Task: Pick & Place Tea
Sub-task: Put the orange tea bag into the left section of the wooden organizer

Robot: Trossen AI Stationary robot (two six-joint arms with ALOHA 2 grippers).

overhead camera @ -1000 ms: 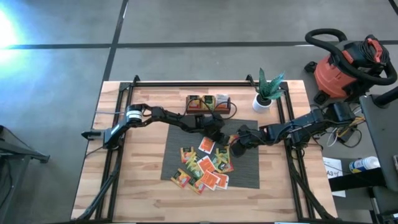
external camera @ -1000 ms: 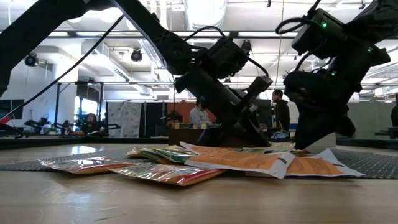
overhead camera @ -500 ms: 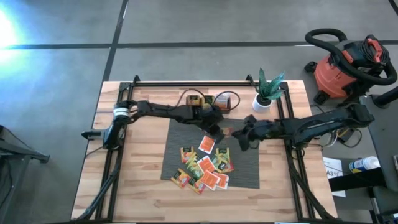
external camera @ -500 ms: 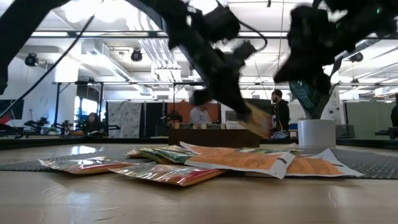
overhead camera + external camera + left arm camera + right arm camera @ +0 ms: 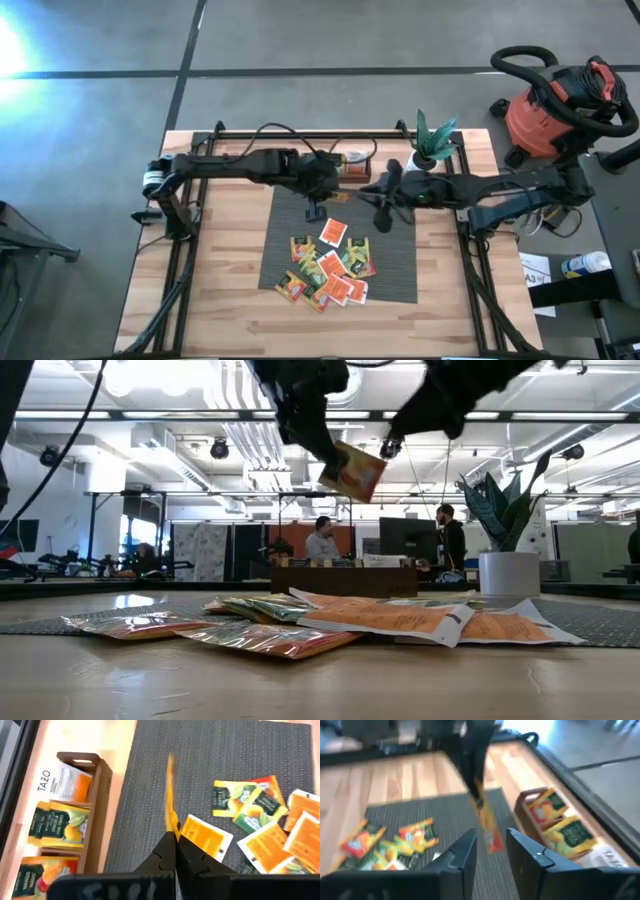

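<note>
Above mat (image 5: 400, 270), near worktop's far edge: left claw (image 5: 174, 836) pinches orange sachet (image 5: 352, 471) edge-on; right claw (image 5: 491, 847) part-open, empty. Carry level over tray (image 5: 98, 795), lower into free slot, then release.

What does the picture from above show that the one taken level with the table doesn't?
Only the view from above shows the red vacuum on the floor and the outline of the grey mat. Only the low view shows the room behind, with people at desks. Both share the potted plant, the pile of tea sachets and one sachet pinched in the left hand, lifted clear of the pile.
</note>
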